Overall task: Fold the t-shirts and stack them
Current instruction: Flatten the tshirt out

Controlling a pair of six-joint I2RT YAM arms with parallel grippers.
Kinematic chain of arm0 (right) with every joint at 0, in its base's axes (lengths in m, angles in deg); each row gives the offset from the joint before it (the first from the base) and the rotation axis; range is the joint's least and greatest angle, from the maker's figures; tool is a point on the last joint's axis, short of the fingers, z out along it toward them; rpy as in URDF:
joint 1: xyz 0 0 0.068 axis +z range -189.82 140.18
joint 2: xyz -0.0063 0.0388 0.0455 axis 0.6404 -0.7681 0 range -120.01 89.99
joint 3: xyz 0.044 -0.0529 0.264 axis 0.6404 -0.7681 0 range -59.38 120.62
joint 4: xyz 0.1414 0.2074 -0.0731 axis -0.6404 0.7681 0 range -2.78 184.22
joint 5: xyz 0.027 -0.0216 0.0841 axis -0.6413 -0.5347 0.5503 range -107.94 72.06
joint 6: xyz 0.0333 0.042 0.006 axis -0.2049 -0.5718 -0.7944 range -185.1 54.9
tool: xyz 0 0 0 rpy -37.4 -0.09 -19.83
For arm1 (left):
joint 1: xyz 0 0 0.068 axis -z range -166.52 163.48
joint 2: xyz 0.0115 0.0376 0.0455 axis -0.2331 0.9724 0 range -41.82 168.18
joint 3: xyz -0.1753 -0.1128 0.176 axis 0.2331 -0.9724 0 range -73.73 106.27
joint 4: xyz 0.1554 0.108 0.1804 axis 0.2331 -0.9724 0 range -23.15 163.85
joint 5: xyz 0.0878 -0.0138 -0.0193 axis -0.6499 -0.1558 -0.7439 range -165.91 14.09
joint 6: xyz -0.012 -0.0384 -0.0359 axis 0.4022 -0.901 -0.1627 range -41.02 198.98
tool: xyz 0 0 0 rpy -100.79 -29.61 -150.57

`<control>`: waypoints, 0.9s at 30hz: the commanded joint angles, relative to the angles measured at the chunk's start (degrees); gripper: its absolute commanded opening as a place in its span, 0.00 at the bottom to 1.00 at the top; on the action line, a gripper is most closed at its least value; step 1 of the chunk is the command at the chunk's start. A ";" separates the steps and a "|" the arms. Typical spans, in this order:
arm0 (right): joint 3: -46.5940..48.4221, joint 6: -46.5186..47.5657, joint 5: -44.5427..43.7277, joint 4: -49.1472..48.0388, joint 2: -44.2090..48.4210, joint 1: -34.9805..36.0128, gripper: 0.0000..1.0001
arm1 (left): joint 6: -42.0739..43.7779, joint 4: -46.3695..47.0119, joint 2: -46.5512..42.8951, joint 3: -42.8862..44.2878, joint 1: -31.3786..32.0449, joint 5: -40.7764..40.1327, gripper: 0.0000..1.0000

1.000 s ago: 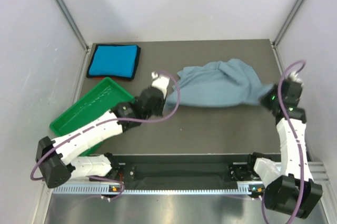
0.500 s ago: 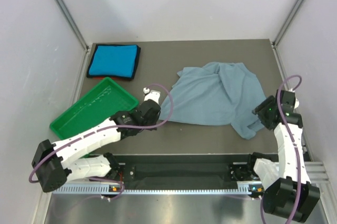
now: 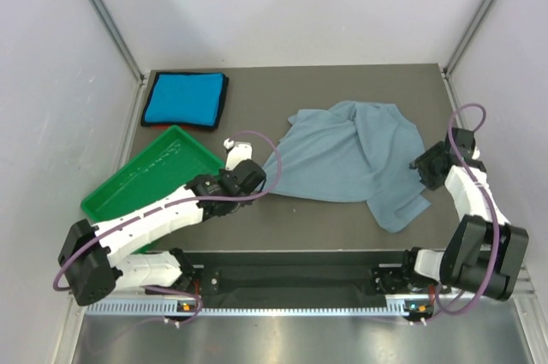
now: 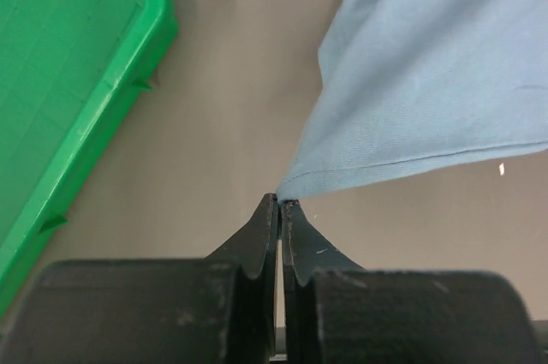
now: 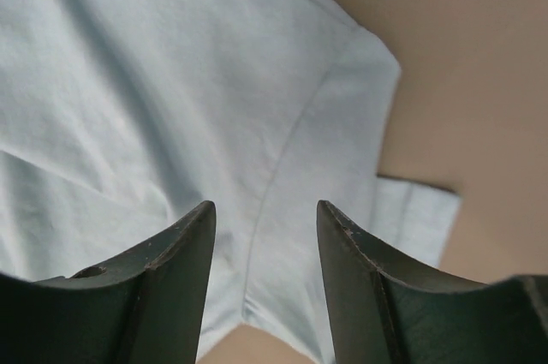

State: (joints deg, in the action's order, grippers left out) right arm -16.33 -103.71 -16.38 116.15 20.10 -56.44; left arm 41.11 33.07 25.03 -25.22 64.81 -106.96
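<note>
Top external view gives us the grey-blue t-shirt (image 3: 351,154) spread rumpled on the table (image 3: 342,90), lying between the two tools. From the left wrist we see the left tool (image 4: 280,203) closed, its tips pinching a pointed corner of that shirt. The rest of the cloth fans out ahead and to the right of the tips, and the green tray (image 4: 60,64) sits ahead to their left. From the right wrist we see the right tool (image 5: 265,210) with its jaws parted and nothing between them. A seamed part of the same shirt lies just beyond its tips, with bare table off to their right. The folded turquoise t-shirt (image 3: 182,98) lies well beyond the left tool, past the tray.
</note>
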 commanded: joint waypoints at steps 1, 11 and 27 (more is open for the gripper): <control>0.19 -3.14 0.81 -10.01 -4.53 1.24 0.51 | -1.51 0.24 -0.84 1.16 -0.44 -1.84 0.00; 2.92 -6.13 -0.07 -17.67 -16.15 5.90 0.50 | -1.95 7.02 -2.25 -1.31 -4.83 3.80 0.00; 23.12 -0.86 12.59 -29.91 -37.87 10.91 0.51 | 1.39 11.76 1.44 -0.44 -17.23 7.57 0.00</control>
State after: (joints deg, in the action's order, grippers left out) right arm 1.92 -107.60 -4.73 87.10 -16.93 -46.82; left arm 41.22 41.81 26.60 -26.27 48.31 -100.03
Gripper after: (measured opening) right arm 0.506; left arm 0.019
